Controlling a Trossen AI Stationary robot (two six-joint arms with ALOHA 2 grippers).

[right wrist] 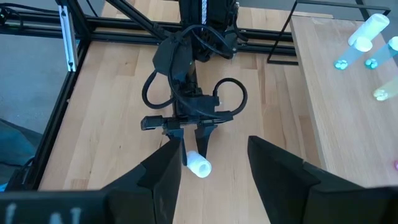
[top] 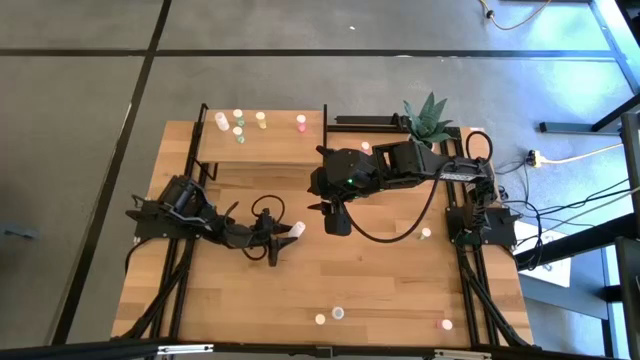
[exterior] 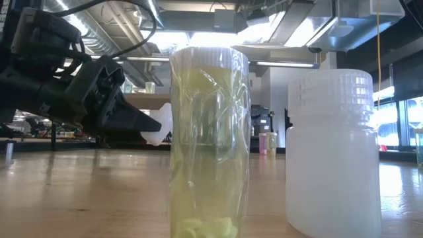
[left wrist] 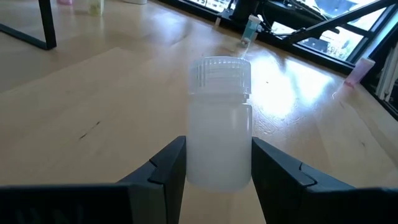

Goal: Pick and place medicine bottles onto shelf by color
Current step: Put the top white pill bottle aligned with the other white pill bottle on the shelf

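Open bench (top: 380,280) lies between the arms. The right tool (top: 337,222) hangs beside the shelf (top: 262,150) front, narrowing access there.

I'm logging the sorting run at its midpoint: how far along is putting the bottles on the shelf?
Done: about five bottles stand on the shelf. In hand: the left gripper is closed on a white-capped bottle, above the table. The right gripper hangs open and empty above it. Left: at least four bottles sit loose on the table, including two near the front edge.
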